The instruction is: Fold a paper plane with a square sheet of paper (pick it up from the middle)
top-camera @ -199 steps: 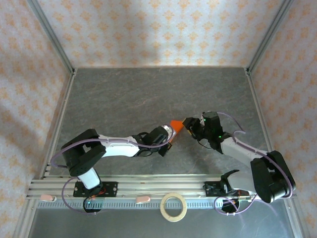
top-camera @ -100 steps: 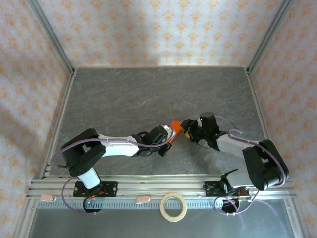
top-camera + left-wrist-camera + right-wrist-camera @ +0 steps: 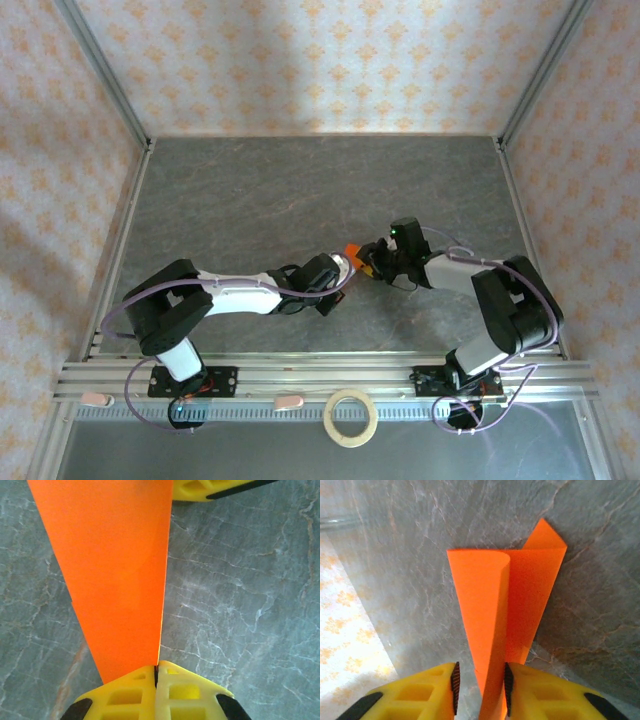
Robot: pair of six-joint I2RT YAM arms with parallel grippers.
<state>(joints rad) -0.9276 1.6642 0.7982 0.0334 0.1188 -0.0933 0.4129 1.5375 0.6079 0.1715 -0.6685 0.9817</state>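
**Left gripper.** The left gripper (image 3: 156, 672) is fully closed. Its two yellow pads meet on the narrow end of the paper plane (image 3: 115, 570) and pinch it flat. From the pads the orange paper widens steadily toward the other arm.

**Right gripper.** The right gripper (image 3: 480, 680) stands partly open, astride the opposite end of the same paper. One pad lies against the paper and the other stands off with a visible gap, so it has no firm clamp on the paper. Between these jaws one layer bows outward in a soft curl. A flatter layer sits behind it, with a pointed corner projecting above.

**Position of the workpiece.** The paper plane spans the short gap between the two grippers, over the grey table (image 3: 300, 190), near its middle and toward the arm bases. Whether it touches the surface cannot be determined.

**Hazards.**
- If the right jaws close on the bowed layer, they are likely to set a stray crease off the centre line.
- If the arms draw apart or twist against each other, the paper may tear at the left pinch point.
- The left grip holds only the narrow end. A sideways pull may slide the paper out.
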